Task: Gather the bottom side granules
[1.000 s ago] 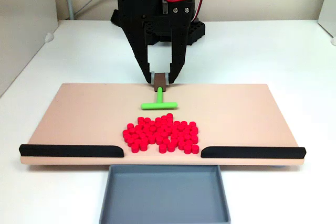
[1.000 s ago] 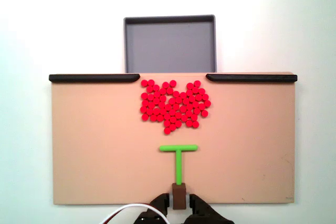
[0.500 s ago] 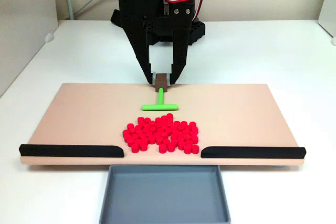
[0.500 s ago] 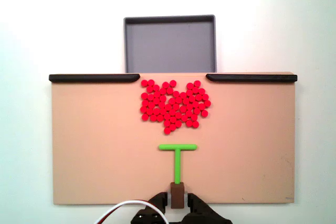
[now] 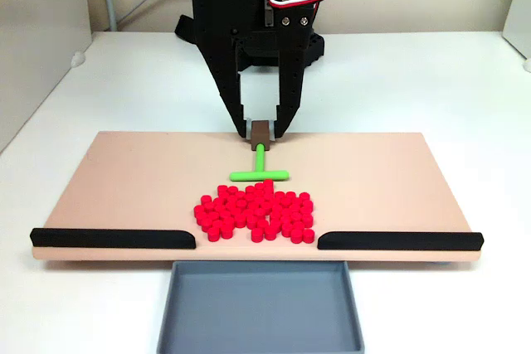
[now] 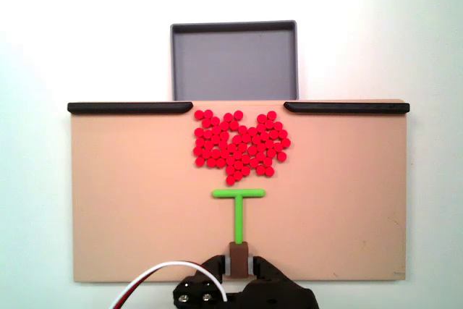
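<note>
Since the earlier frames, the green T-shaped pusher (image 6: 238,211) has slid closer to the red granules (image 6: 238,145), and its crossbar now sits just short of the cluster's lowest pellets in the top-down fixed view. The black gripper (image 5: 261,128) is closed on the brown block (image 5: 260,132) at the pusher's stem end, at the upper middle of the front fixed view. The granules lie in 1 loose patch at the center of the tan board (image 6: 130,200), just below the gap between the 2 black rails (image 6: 130,107) in the top-down view. To do this step well, the pusher probably should stay flat on the board and move straight, slowly, so pellets bunch up rather than slip round the crossbar ends. The grey tray (image 6: 234,52) waits beyond the gap. Nothing blocks the path; the rail ends (image 5: 398,240) flank the opening.
</note>
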Action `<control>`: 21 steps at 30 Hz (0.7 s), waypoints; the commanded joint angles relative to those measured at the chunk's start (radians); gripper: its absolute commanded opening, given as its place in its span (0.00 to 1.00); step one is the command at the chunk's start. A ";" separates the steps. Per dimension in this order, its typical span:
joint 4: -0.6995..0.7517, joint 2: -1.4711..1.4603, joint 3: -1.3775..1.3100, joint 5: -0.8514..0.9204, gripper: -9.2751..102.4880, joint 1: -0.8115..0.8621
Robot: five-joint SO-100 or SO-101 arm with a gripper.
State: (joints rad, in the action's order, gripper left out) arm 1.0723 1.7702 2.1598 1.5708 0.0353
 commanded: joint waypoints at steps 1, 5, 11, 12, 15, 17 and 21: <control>-0.005 -0.031 -0.012 -0.003 0.08 -0.006; -0.005 -0.061 -0.035 -0.003 0.08 -0.005; -0.005 -0.104 -0.078 -0.005 0.08 -0.002; -0.005 -0.112 -0.084 -0.005 0.08 0.000; -0.005 -0.132 -0.106 -0.005 0.08 0.000; -0.005 -0.144 -0.118 -0.005 0.08 0.000; -0.005 -0.163 -0.140 -0.006 0.08 0.002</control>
State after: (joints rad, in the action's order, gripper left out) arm 1.0723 1.6352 2.0279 1.5708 0.0353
